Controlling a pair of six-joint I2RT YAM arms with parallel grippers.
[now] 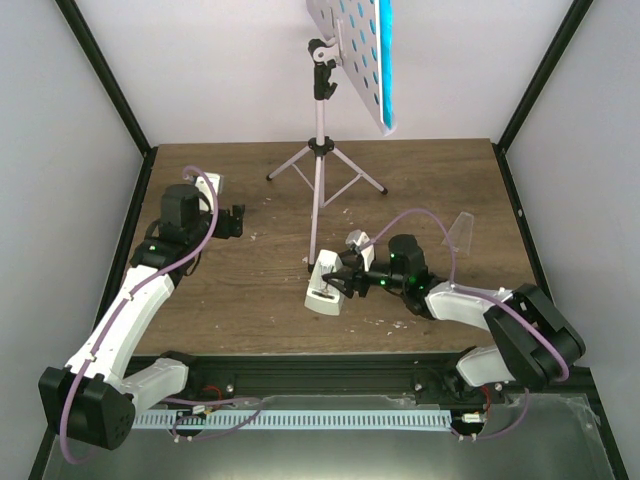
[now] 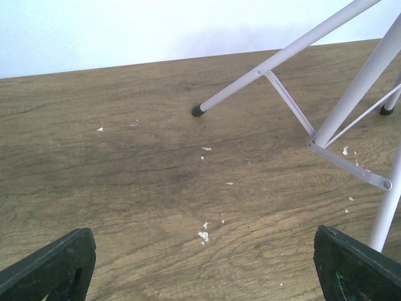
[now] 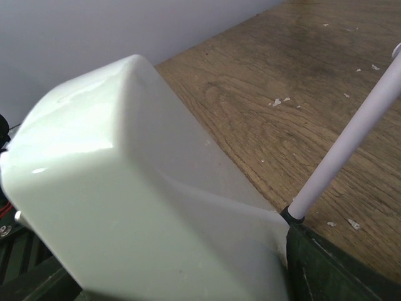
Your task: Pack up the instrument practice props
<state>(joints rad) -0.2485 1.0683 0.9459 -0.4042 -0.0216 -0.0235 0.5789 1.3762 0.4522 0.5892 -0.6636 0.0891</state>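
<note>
Metronome (image 1: 322, 287): white, tilted, clamped in right claw (image 1: 347, 284), beside a music stand (image 1: 320, 150) leg. Teal booklet (image 1: 386, 60): propped on the stand. Left claw (image 1: 237, 221): spread wide, empty, above desk (image 1: 250, 290).

Count: 1 music stand (image 1: 320, 150), 1 metronome (image 1: 322, 280), 1 teal booklet (image 1: 386, 60).

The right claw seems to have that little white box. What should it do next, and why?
Probably lift it slightly and draw it back toward its base. The right gripper is holding the metronome, close beside the front leg of the music stand, which it could knock.
</note>
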